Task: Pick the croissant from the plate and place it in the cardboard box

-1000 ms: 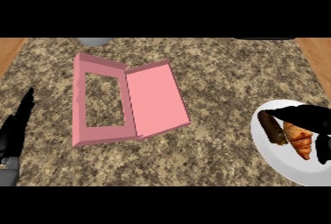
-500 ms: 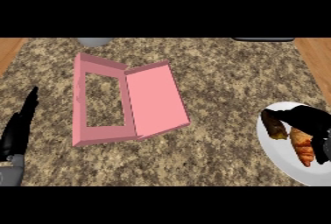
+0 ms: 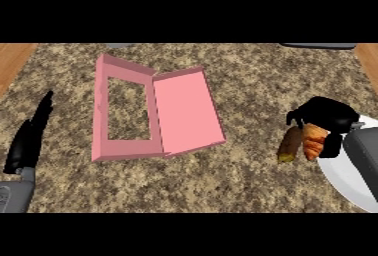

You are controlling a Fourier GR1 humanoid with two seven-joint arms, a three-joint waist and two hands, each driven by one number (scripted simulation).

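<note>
A golden-brown croissant hangs in my right hand, whose black fingers curl round it just left of the white plate at the right edge. A darker brown piece shows beside it, held too. The pink box lies open at centre left, its lid opened to the left. My left hand rests open at the left edge, fingers up.
The speckled stone counter runs under everything, with wooden strips at the far left and right. A grey object and another grey shape peek in at the back edge.
My right hand has closed on the croissant and carried it left, off the plate's middle and past its rim. The left hand has risen slightly along the left edge.
</note>
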